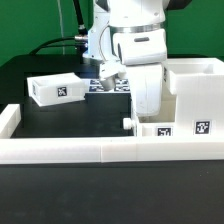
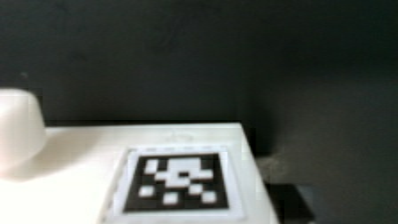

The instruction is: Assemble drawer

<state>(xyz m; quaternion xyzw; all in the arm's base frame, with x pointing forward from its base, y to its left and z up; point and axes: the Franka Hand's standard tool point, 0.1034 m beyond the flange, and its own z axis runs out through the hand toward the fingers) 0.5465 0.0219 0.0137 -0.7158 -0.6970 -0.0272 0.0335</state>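
Observation:
In the exterior view the large white housing (image 1: pixel 196 92) stands at the right. One shallow tray (image 1: pixel 56 90) lies at the left. A second tray (image 1: pixel 165 128), with its knob (image 1: pixel 128 124), sits against the housing's left side. My gripper (image 1: pixel 146 108) hangs low over this second tray, and its fingertips are hidden behind the hand. In the wrist view, the tray's white face with a black-and-white tag (image 2: pixel 178 180) fills the lower part, very close. A rounded white part (image 2: pixel 16 130) shows at the edge. No fingers show there.
The low white wall of blocks (image 1: pixel 90 150) runs along the front and up the exterior view's left side. The marker board (image 1: pixel 108 86) lies behind the arm. Black cables hang at the back. The black table (image 1: pixel 70 118) lies between the left tray and the wall.

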